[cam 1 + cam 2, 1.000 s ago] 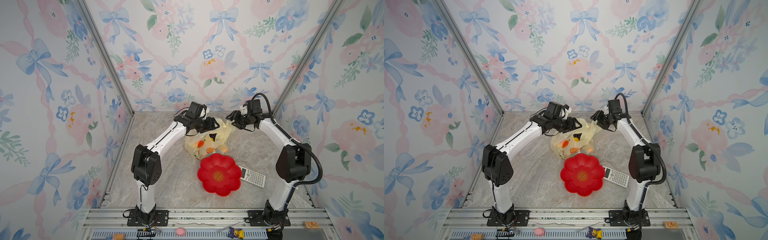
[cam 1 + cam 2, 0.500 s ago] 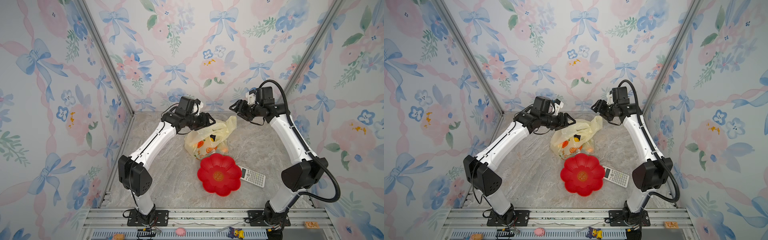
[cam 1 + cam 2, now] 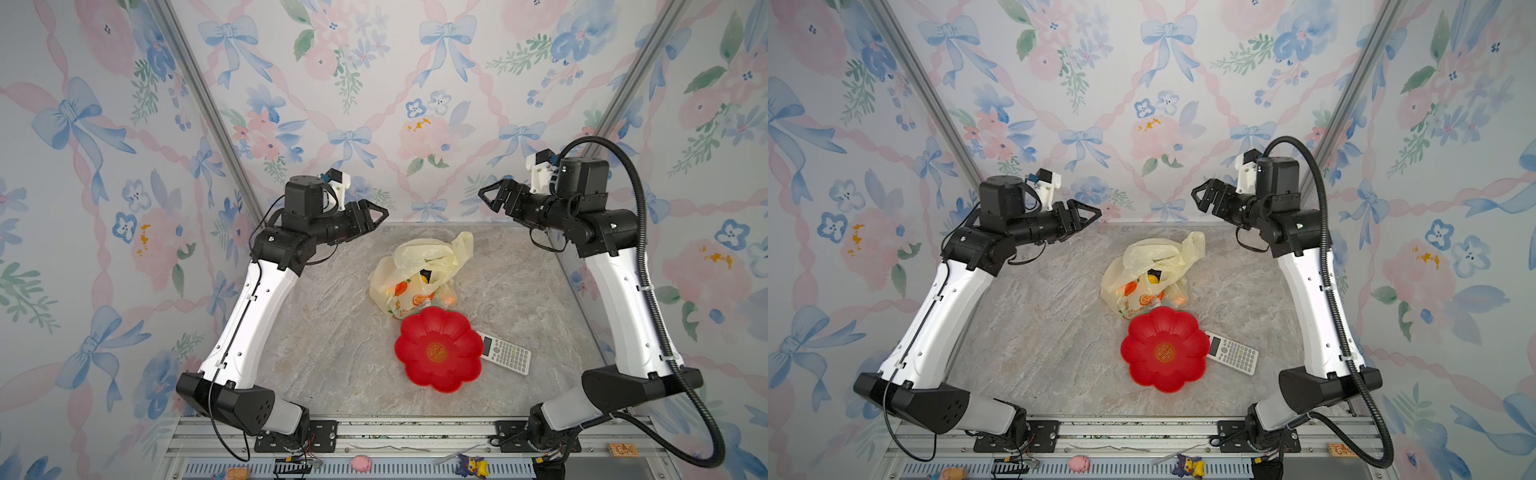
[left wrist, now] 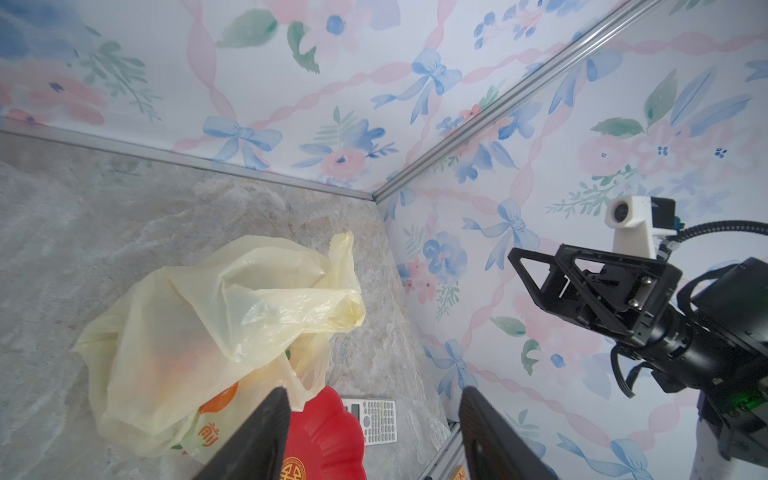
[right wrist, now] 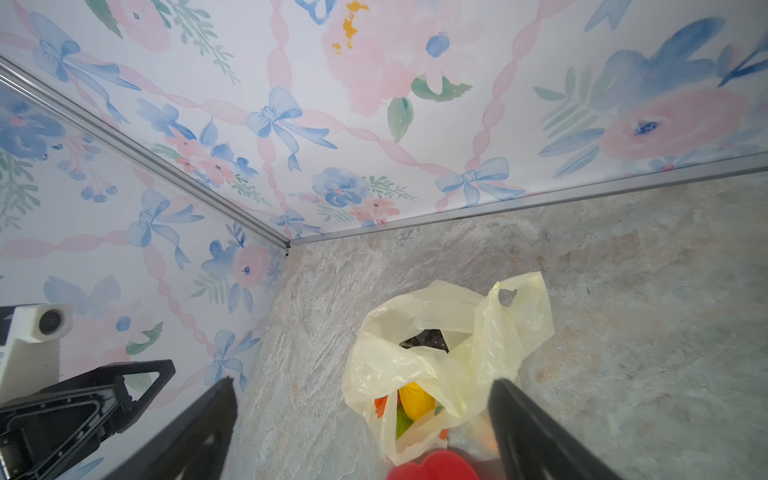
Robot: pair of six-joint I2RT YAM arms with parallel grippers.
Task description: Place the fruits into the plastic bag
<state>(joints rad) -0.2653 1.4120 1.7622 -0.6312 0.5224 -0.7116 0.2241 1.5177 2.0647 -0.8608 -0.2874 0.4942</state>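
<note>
Crinkled pale-yellow plastic bag (image 3: 419, 266), orange prints, yellow and green fruits (image 5: 415, 401) showing at its mouth, left gripper (image 3: 381, 217) and right gripper (image 3: 485, 199) both spread, empty

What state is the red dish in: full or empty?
Empty: the red dish shows only its bare inside and gold centre emblem, with nothing lying in it.
</note>
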